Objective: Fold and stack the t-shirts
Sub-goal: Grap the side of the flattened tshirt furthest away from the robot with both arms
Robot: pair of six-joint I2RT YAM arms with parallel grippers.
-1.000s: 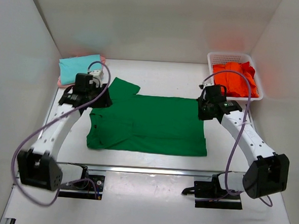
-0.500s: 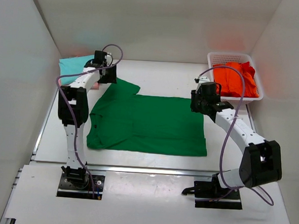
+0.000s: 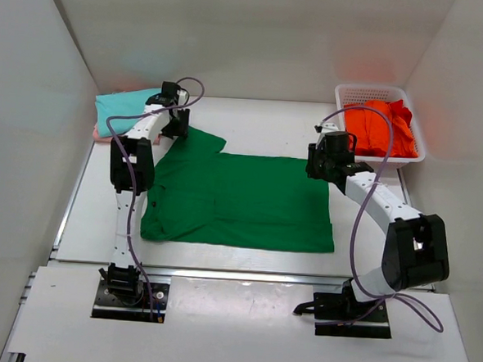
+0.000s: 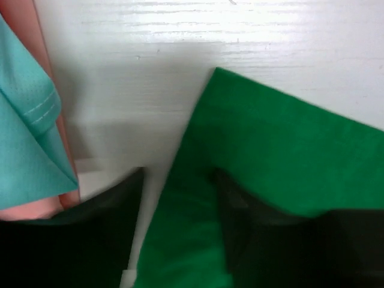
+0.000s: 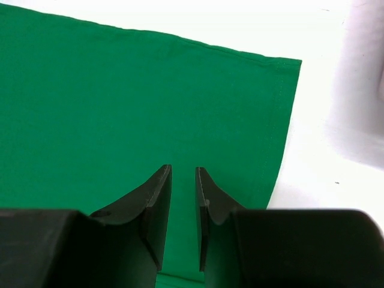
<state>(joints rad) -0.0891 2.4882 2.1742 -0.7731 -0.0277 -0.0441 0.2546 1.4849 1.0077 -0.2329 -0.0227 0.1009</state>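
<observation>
Dark green t-shirt (image 3: 240, 199): spread flat at the centre of the table (image 3: 270, 121), collar end toward frame left, hem toward frame right. One short sleeve angles toward the upper left.

Left end effector (image 3: 176, 128): over the tip of that upper-left sleeve, arm stretched far up the frame. In the wrist view its fingers (image 4: 102, 222) are spread wide apart and nothing is gripped. One sits over bare table, the other over green cloth, and the sleeve edge runs between them. Cannot tell whether they touch the cloth.

Right end effector (image 5: 182, 180): at the shirt's upper-right corner in the overhead view. Its fingers (image 5: 157, 204) are drawn nearly together with only a narrow slit left. Green fabric shows through the slit and no cloth is seen pinched. The hem corner lies just to the upper right of the tips.

Teal t-shirt (image 3: 124, 108): folded at the upper-left corner of the table, near the left end effector but apart from the green sleeve.

Pale pink t-shirt (image 4: 51, 78): under the teal one, with only its edge showing.

Orange-red t-shirt (image 3: 382, 132): crumpled inside the white lattice basket (image 3: 345, 93) at upper right, well apart from the folded pile.
</observation>
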